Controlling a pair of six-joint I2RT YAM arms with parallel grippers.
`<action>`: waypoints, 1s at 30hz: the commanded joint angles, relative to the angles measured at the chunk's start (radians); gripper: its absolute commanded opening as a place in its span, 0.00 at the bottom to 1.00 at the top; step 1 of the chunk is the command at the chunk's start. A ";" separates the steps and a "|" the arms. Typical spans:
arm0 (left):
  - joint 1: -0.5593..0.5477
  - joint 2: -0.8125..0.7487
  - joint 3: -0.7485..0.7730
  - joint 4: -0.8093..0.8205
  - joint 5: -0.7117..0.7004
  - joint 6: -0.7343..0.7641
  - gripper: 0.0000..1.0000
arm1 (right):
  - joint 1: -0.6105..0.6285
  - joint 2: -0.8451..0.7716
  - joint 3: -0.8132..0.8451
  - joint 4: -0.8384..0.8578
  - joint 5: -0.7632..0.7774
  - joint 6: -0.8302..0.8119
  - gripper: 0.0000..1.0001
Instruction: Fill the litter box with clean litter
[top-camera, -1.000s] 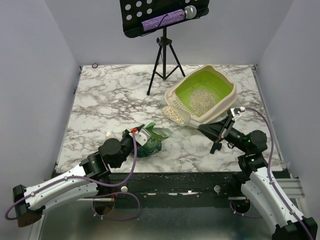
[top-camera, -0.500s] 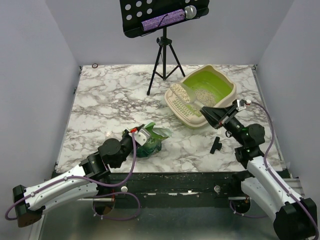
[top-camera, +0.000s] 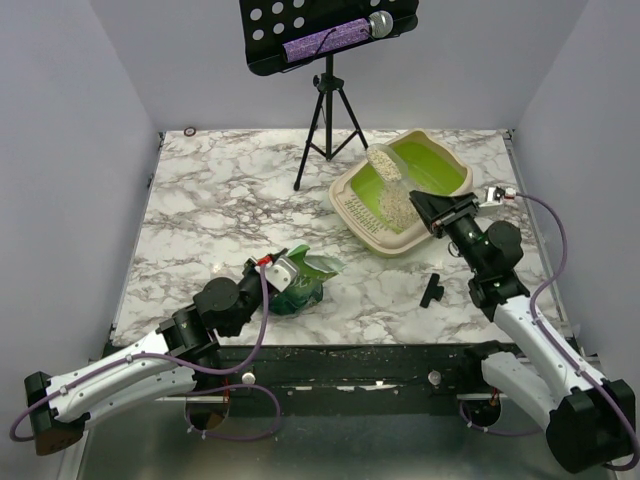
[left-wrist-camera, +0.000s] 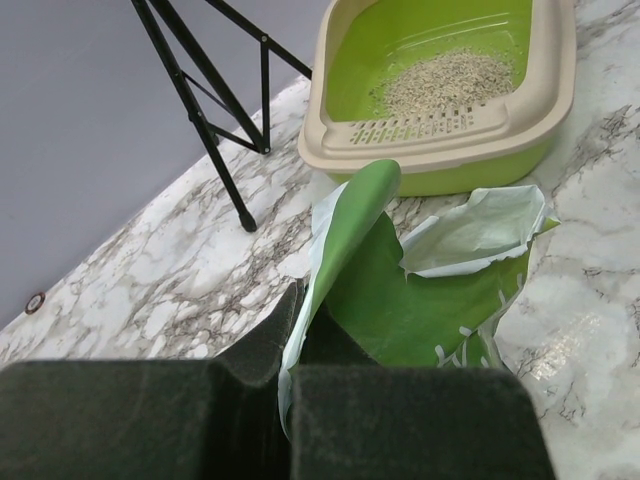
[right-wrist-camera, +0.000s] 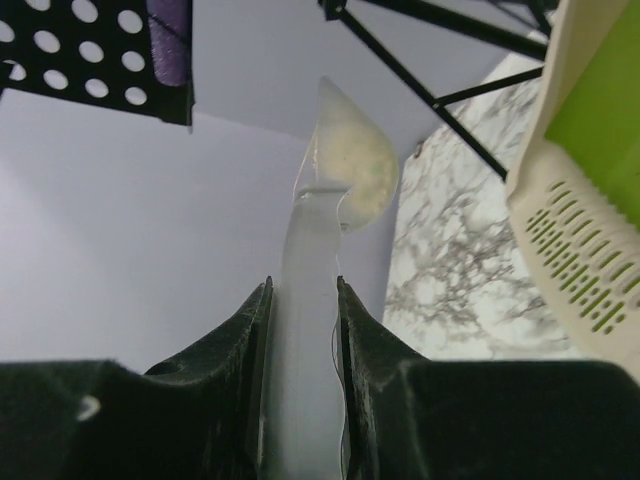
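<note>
The box (top-camera: 400, 190) sits at the right rear of the bench (top-camera: 220, 215), its slotted strip facing the arms. One patch of litter (left-wrist-camera: 450, 80) already lies on its green floor, so filling has begun, but most of the floor shows bare. Judged from this, the task is at an early-to-middle stage, and further scoops are likely needed.

The right gripper (right-wrist-camera: 303, 300) pinches the handle of a clear scoop (top-camera: 385, 165), its jaws pressed against the handle's two sides. The scoop is raised over the box's far-left part and tilted. It carries litter, and in the top view no stream appears to fall from it into the box. The current step is judged to be the tipping of one scoop load.

The left gripper (left-wrist-camera: 285, 350) is pressed together on an edge of the green bag (top-camera: 305, 280). The bag lies on the bench in front of the left arm, well apart from the box, with its mouth open. Whether the bag contains more litter cannot be told.

Count:
- Box: one.
- Scoop: one.
- Bag: one.
- Small black part (top-camera: 431, 291) lying on the bench near the right arm: one; its type cannot be told.
- Tripod stand (top-camera: 325, 110) behind the box: one.
- Arms: two.
</note>
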 joint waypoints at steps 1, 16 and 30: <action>-0.004 -0.010 0.024 0.028 -0.011 -0.016 0.00 | -0.002 0.015 0.121 -0.280 0.173 -0.207 0.01; -0.004 -0.007 0.031 0.020 -0.019 -0.020 0.00 | -0.002 0.276 0.408 -0.719 0.366 -0.562 0.01; -0.004 -0.004 0.034 0.014 -0.015 -0.025 0.00 | -0.002 0.541 0.894 -1.158 0.362 -0.921 0.01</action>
